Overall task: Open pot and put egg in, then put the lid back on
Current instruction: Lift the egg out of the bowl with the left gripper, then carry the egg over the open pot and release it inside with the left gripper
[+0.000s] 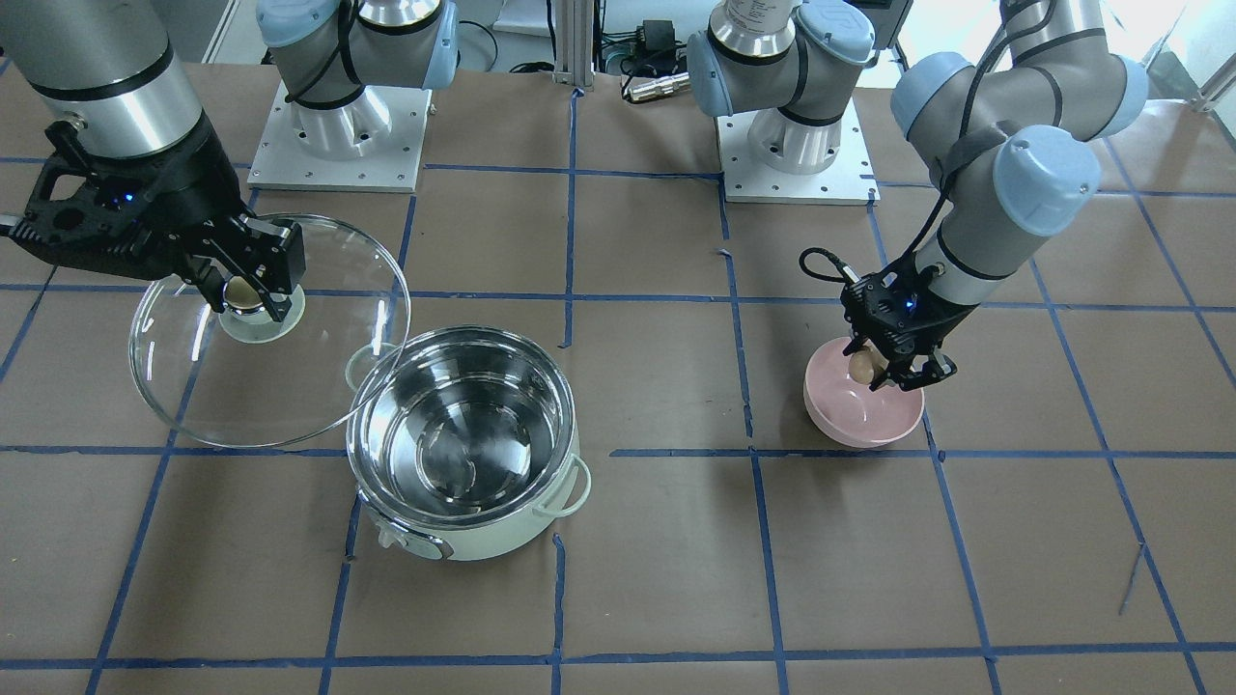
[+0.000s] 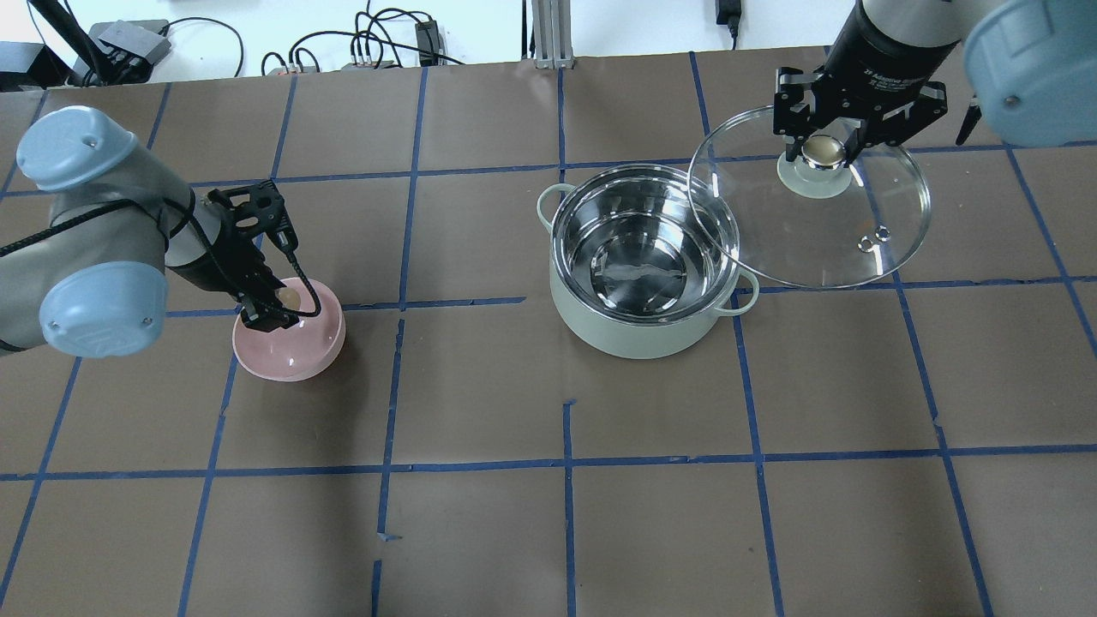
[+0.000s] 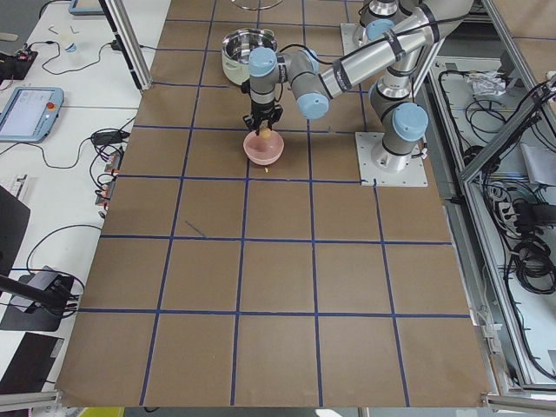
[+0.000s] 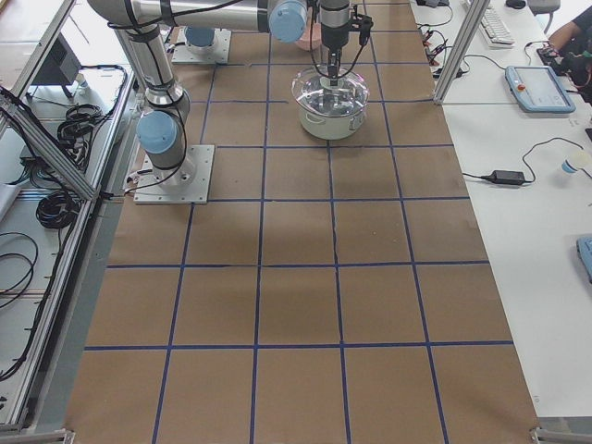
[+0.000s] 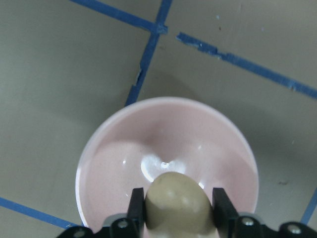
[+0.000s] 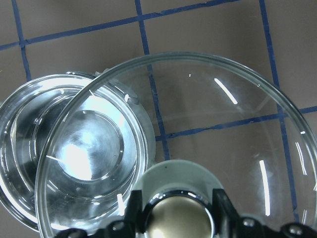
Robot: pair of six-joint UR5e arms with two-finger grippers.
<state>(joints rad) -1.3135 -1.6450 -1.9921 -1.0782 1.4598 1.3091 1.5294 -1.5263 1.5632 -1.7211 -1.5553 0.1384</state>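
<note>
- The pot (image 2: 638, 336) is seen standing on the worktop (image 2: 514, 531), on the robot's right half, with its lid off and its shiny steel inside laid bare.
- Nothing is seen inside the pot but reflections.
- The lid (image 2: 827, 236) is held up beside the pot, on the side further towards the robot's right, and is tilted.
- In the overhead view the lid's near edge is seen overlapping the pot's rim by one loop handle; whether the two touch cannot be told.
- The lid's knob (image 6: 179, 219) is gripped by the right gripper (image 2: 821, 147), whose fingers (image 6: 134, 207) are pressed against the knob from either side, with the gold disc showing between them.
- The egg (image 1: 862, 367) is held by the left gripper (image 5: 179, 210), on the robot's left half of the worktop and well apart from the pot.
- The left fingers (image 5: 136, 202) are clamped on the egg's two sides, as is shown plainly in the left wrist view.
- The egg is kept over the hollow of a pink bowl (image 2: 296, 356), at or a little above the height of its rim; it is clear of the bowl's bottom.
- The bowl is set upright on the worktop, just beside a crossing of blue tape lines (image 2: 566, 467).
- The brown worktop is marked into squares by those lines.
</note>
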